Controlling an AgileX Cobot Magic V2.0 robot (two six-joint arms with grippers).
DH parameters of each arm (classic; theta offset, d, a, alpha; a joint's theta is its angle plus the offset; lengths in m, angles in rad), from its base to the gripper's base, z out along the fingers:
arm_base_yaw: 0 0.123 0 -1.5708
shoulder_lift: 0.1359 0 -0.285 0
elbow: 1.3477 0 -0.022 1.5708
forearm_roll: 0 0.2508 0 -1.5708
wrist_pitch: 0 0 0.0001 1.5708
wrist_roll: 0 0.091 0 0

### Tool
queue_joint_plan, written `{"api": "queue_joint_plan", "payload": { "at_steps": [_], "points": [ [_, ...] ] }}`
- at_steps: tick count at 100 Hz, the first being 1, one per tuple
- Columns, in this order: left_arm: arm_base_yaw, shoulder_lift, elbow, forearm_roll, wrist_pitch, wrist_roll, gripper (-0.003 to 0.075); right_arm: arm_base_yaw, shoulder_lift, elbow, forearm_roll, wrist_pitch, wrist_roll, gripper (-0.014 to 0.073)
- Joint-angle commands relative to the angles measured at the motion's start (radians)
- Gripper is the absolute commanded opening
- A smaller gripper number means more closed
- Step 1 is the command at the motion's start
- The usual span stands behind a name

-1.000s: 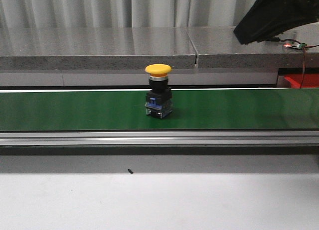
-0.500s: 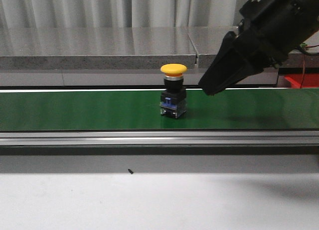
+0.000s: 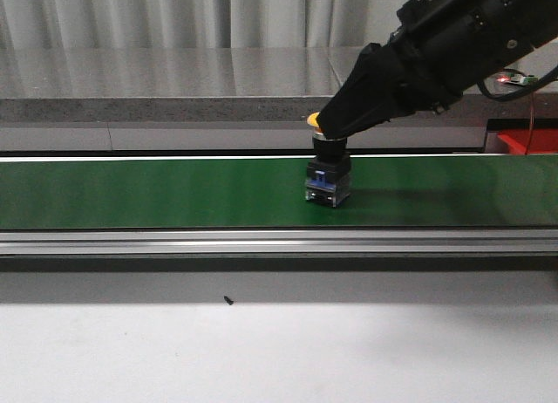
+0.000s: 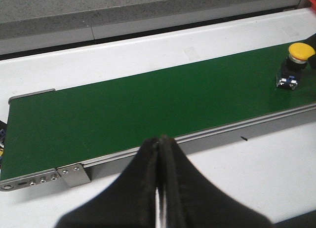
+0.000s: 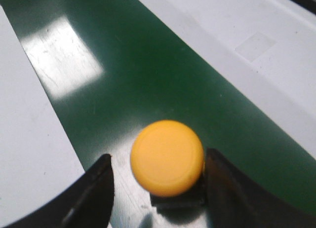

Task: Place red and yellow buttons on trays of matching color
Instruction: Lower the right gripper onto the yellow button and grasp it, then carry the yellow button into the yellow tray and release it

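Green conveyor belt (image 3: 157,194), grey desk behind. Item: yellow button (image 5: 167,156), upright on belt, between my right end effector (image 5: 158,186) fingers (spread wide, nothing gripped). Left end effector (image 4: 159,154): closed, empty, well apart.

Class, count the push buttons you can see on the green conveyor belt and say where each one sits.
1. The yellow button stands upright on the green belt, right of its centre, between the open fingers of the right hand. No red button shows; any beyond the frame stay unseen.
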Motion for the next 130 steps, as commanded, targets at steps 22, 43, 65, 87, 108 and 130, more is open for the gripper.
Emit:
{"api": "queue_joint_plan", "payload": {
  "at_steps": [22,43,65,87,108,130],
  "points": [
    [-0.006,0.006,-0.025,-0.025,-0.07,0.002,-0.0019,0.002,0.017,-0.023,0.125,0.021,-0.077,0.0335],
    [-0.006,0.006,-0.025,-0.025,-0.07,0.002,-0.0019,0.001,0.019,-0.023,0.126,0.039,-0.077,0.0133],
    [-0.006,0.006,-0.025,-0.025,-0.07,0.002,-0.0019,-0.001,-0.039,-0.022,0.126,0.068,-0.061,0.0119],
    [-0.006,0.006,-0.025,-0.025,-0.07,0.002,-0.0019,-0.055,-0.151,-0.021,0.113,0.064,-0.028,0.0119],
    [-0.006,0.006,-0.025,-0.025,-0.07,0.002,-0.0019,-0.233,-0.229,-0.02,0.072,0.148,0.05,0.0119],
    [-0.006,0.006,-0.025,-0.025,-0.07,0.002,-0.0019,-0.48,-0.281,0.017,0.069,0.168,0.078,0.0118]
  ]
}}
